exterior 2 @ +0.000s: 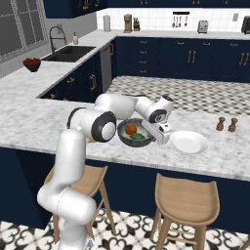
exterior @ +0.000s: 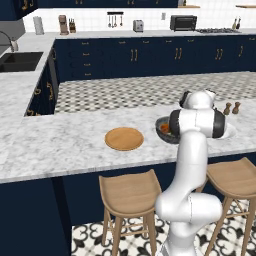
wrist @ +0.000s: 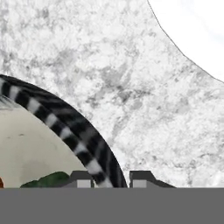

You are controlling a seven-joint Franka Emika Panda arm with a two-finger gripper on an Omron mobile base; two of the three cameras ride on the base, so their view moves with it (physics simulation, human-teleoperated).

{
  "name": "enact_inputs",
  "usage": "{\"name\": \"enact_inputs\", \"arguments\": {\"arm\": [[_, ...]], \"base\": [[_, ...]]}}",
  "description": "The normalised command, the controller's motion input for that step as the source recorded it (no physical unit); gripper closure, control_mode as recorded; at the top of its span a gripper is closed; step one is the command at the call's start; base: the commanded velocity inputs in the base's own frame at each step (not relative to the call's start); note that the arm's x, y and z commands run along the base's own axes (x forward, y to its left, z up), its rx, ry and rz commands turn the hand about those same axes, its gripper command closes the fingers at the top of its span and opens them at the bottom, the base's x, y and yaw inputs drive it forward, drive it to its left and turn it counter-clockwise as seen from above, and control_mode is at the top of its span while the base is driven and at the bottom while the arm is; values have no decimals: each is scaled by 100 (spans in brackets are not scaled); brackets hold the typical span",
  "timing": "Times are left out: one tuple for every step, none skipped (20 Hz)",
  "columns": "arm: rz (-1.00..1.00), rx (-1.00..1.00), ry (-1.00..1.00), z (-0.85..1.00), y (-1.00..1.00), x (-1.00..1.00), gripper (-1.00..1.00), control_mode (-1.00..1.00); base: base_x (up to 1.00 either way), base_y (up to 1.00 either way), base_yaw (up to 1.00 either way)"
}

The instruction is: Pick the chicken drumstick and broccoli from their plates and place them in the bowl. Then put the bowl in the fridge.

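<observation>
Since the jaws (wrist: 105, 177) stand one on each side of the rim of the bowl (wrist: 65, 127), with a small gap left to the outer finger, I judge them apart and not yet clamped. The bowl looks stiff and rather heavy, so I would pinch the rim firmly and keep it level. It sits on the counter (exterior 2: 29, 122) beside the white plate (exterior 2: 189, 142), holding the chicken drumstick (exterior 2: 130, 129) and the broccoli (exterior 2: 137, 137); farther off, the fridge is nowhere that I can make out.
</observation>
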Motion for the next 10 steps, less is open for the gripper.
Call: {"name": "enact_inputs", "arguments": {"arm": [[-9, 1, 0, 41, 0, -49, 100, -100], [-5, 4, -4, 62, 0, -51, 100, -100], [-4, 11, -1, 85, 0, -49, 100, -100], [-7, 12, -3, 98, 0, -52, 100, -100], [-11, 18, -1, 91, 0, -59, 100, -100], [-13, 17, -2, 91, 0, -63, 100, -100], [-15, 14, -3, 88, 7, -66, 100, -100], [-16, 9, -6, 78, 0, -82, 100, -100], [-16, 1, -12, 72, 21, -76, 100, -100], [-16, 0, -14, 71, 39, -71, 100, -100]], "base": [[0, 0, 0], [0, 0, 0], [0, 0, 0], [0, 0, 0], [0, 0, 0], [0, 0, 0], [0, 0, 0], [0, 0, 0], [0, 0, 0], [0, 0, 0]]}}
